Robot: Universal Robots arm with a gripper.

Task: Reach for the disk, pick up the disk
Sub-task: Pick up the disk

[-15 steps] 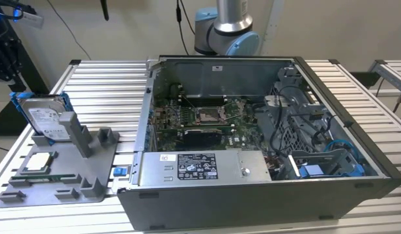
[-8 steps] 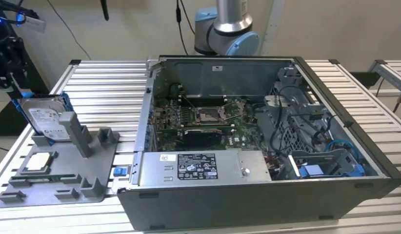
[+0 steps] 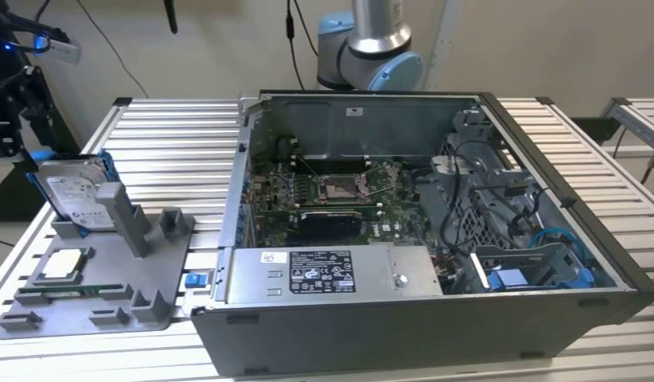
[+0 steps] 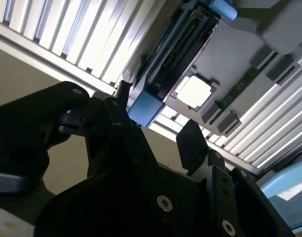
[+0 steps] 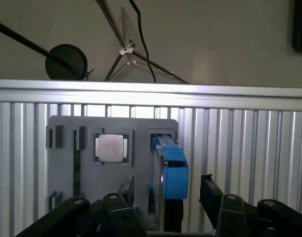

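Gripper (image 5: pixel 166 192): two black fingers (image 5: pixel 210 190) spread, flanking the disk (image 5: pixel 174 173), clear of it.
Disk: one, on edge in a slot of the grey fixture tray (image 5: pixel 141 129).
CPU chip (image 5: pixel 111 147): one, flat on the tray beside the disk.
Table (image 5: pixel 249 148): ribbed aluminium slats under the tray.
Exterior view: one open computer case (image 3: pixel 434 318) beside the tray.
Room: beyond the tray, one black stand base (image 5: pixel 66 60), dark cables (image 5: pixel 141 44).

Ahead of the hand (image 5: pixel 168 197) I've got a grey holder tray (image 5: pixel 141 126) lying on the slatted aluminium tabletop (image 5: pixel 249 148), a square CPU chip (image 5: pixel 111 147) seated in it near the hand. Farther off stands an open computer case (image 3: pixel 412 334), motherboard (image 3: pixel 338 191) exposed.
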